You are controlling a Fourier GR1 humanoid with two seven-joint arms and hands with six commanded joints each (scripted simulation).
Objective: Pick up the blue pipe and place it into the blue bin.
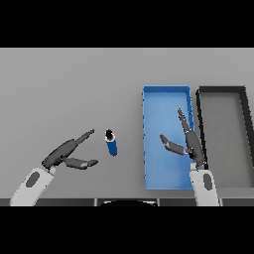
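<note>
Your left robot hand [67,153], fingers spread, is just left of the blue pipe [111,143] on the worktop [64,89]. The pipe points away from you. Right robot hand [191,144] hovers open over the blue bin [166,92].

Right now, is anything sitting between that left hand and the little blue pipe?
Nothing visible: bare grey table separates the open left hand from the blue pipe. The right hand shows over the blue bin.

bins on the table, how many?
2. The blue bin sits right of centre, under the right hand; the dark grey bin lies beside it, further right. None looks hidden.
</note>
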